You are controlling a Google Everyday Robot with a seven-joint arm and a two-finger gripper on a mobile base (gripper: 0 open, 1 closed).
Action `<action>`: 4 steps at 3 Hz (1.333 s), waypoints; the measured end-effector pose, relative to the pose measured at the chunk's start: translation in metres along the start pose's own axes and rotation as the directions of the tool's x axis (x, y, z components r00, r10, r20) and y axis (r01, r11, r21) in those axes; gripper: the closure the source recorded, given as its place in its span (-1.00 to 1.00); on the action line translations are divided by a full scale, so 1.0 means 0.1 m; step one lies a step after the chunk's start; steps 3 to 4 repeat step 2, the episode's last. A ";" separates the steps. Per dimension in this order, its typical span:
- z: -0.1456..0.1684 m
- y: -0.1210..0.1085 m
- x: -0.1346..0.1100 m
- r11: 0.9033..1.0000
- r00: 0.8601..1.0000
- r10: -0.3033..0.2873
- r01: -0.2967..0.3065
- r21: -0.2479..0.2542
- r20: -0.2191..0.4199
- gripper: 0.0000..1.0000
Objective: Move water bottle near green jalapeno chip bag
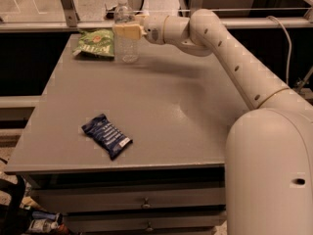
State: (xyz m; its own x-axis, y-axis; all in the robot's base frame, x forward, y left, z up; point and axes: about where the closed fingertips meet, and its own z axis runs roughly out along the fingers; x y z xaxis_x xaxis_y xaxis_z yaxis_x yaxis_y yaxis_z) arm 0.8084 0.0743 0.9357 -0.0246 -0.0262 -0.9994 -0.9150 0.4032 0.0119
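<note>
Nearest you, a dark blue packet [106, 136] lies toward the front left of the desk [195, 116]. At the far left, your gripper [125, 32] is open around the middle of the water bottle [129, 51]. The bottle stands upright on the desk, just beside the right edge of the green jalapeno chip bag [96, 42].

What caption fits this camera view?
Gripper at the upright water bottle, beside the green jalapeno chip bag on the table.

Outstretched arm [230, 50], gripper [123, 32] jaws around water bottle [128, 51]
</note>
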 end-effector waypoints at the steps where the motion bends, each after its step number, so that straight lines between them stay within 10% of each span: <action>1: 0.04 0.02 0.00 1.000 1.000 0.001 -0.001 -0.006 0.000 -0.99; 4: 0.04 0.03 0.00 1.000 1.000 0.001 -0.001 -0.007 0.000 -1.00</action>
